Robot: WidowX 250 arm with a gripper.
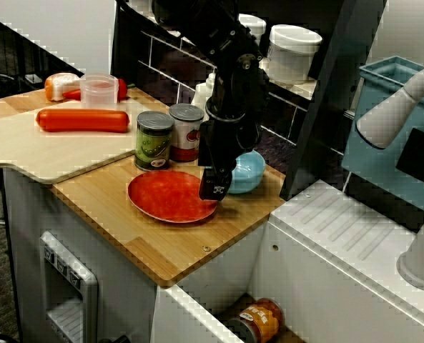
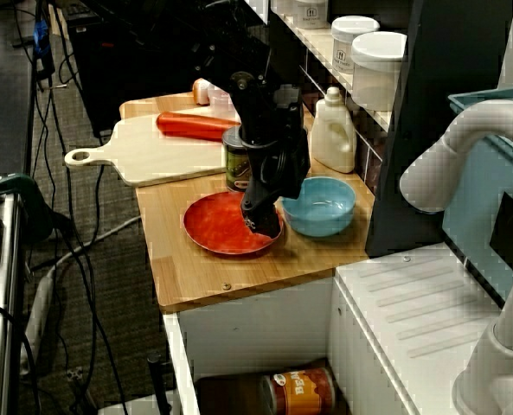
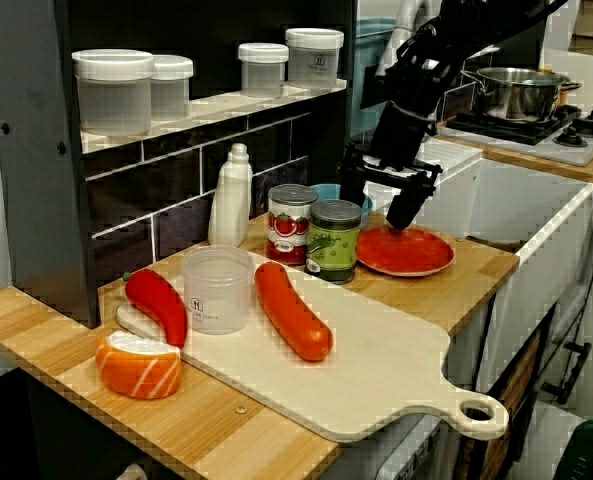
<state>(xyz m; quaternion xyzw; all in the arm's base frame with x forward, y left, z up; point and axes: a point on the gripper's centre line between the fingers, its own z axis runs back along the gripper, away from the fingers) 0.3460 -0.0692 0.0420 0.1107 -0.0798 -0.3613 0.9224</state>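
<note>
My black gripper [image 1: 217,187] [image 2: 258,221] [image 3: 377,203] hangs fingers-down just above the right edge of a red plate [image 1: 163,197] [image 2: 220,228] [image 3: 408,254]. Its jaws stand open and hold nothing. One finger [image 3: 402,210] hovers over the plate; the other finger [image 3: 353,188] is on the side of a light blue bowl [image 1: 249,171] [image 2: 322,206] [image 3: 325,189]. The bowl sits right beside the plate. A green-labelled can [image 1: 154,141] [image 2: 235,166] [image 3: 334,240] and a tomato can [image 1: 186,133] [image 3: 291,222] stand just behind the plate.
A pale cutting board [image 1: 51,157] [image 3: 376,375] carries a long red sausage [image 1: 83,120] [image 3: 292,312] and a clear plastic cup [image 1: 99,91] [image 3: 216,292]. A white bottle [image 2: 332,131] stands against the tiled back wall. A white draining surface [image 1: 340,229] adjoins the counter's right edge.
</note>
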